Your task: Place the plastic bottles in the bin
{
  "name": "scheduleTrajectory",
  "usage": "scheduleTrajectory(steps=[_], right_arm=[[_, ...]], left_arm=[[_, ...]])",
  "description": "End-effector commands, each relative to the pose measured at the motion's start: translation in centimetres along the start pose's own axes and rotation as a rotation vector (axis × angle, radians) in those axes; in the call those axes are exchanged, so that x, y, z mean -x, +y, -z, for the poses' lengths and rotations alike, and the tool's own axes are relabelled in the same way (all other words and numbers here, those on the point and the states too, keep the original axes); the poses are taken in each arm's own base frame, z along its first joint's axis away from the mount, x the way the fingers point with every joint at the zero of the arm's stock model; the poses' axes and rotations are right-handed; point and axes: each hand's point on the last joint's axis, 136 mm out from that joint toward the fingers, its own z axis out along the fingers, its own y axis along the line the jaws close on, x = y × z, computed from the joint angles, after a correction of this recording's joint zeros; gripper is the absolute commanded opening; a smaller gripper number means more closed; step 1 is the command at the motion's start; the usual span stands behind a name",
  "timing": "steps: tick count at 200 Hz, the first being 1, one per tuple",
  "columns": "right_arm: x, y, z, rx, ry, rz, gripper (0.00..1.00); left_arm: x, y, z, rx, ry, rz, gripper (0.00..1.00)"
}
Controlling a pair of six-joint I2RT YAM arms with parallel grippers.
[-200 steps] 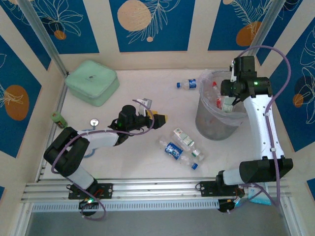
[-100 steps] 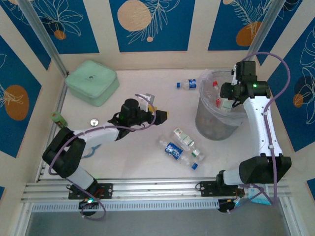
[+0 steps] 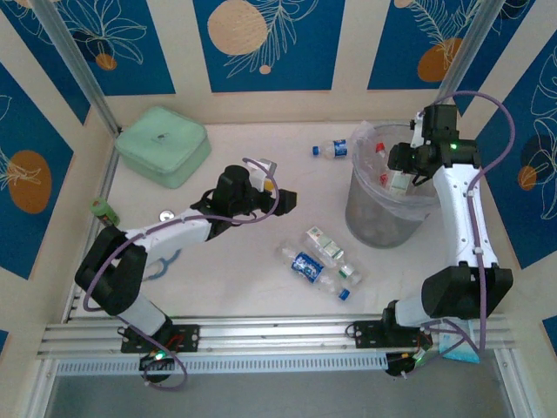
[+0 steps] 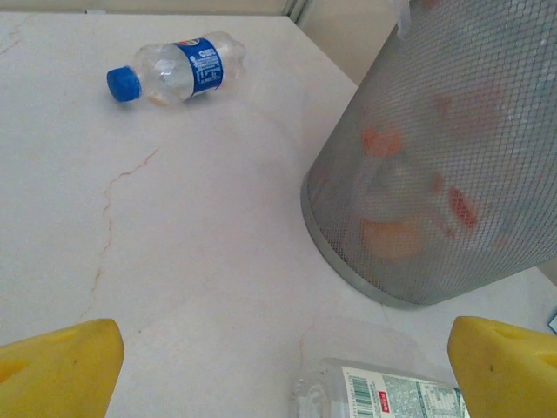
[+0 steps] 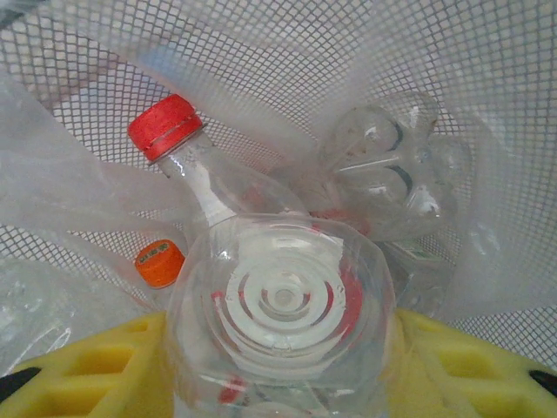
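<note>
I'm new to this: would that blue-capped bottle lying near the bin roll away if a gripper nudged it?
Probably: the blue-capped bottle lies on its side on the smooth table and looks round, so a sideways nudge would likely roll it. It looks empty, so it is probably light and skids easily. Its thin plastic may dent when squeezed.

A: Any legible text, in any view?
B: None. The blue-capped bottle on the desk has a blue label with white print, too small to read.
A: The white-labelled bottle at the left wrist view's lower edge?
B: Fine dark print and a red mark, illegible.
A: The red-labelled bottle between the right fingers?
B: No characters resolved.
</note>
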Motion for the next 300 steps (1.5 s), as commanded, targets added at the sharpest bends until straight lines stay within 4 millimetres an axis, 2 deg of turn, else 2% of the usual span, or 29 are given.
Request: scheduleTrajectory(steps=[1,48,81,117,142,172,204,224,259,285,300], right_arm=[[-5.3,5.7,-3.6,0.256,0.29,-0.036,0.0],[-2.3,10.1,-3.6,0.434,0.211,-0.008,0.0],[-1.4,15.1,-3.5,0.56,0.218,0.068,0.0],[-2.1,20.6,-3.7,0.65,0.252,0.151,0.0],[-3.0,24.4,-3.8,0.713,0.283,0.204,0.0],[-4.2,28.8,-3.4,0.805,0.309,0.27,0.0],[-5.5,33.0,-3.4,0.869,0.341,0.343,0.0],[-6.3,35.4,-2.9,0.922,0.355,0.389,0.0],[-6.9,39.2,-1.4,1.034,0.364,0.432,0.01],[-7.8,41.2,-0.1,1.081,0.376,0.475,0.05],[-8.3,42.1,0.8,1.118,0.392,0.488,0.1]], left_arm=[[1.3,0.6,1.0,0.053,-0.031,-0.018,0.95],[1.2,2.9,2.6,0.172,-0.041,0.024,0.95],[1.5,6.0,5.1,0.27,-0.084,0.125,0.93],[2.5,8.2,9.3,0.299,-0.157,0.21,0.92],[3.8,8.6,12.8,0.275,-0.219,0.25,0.92],[5.3,9.1,17.4,0.348,-0.287,0.248,0.94],[6.4,9.1,20.9,0.432,-0.333,0.235,0.94],[6.6,9.1,21.7,0.451,-0.34,0.25,0.94],[6.1,9.2,21.7,0.447,-0.337,0.294,0.93],[6.0,9.4,22.0,0.465,-0.34,0.309,0.92],[5.9,9.3,22.0,0.462,-0.333,0.313,0.91]])
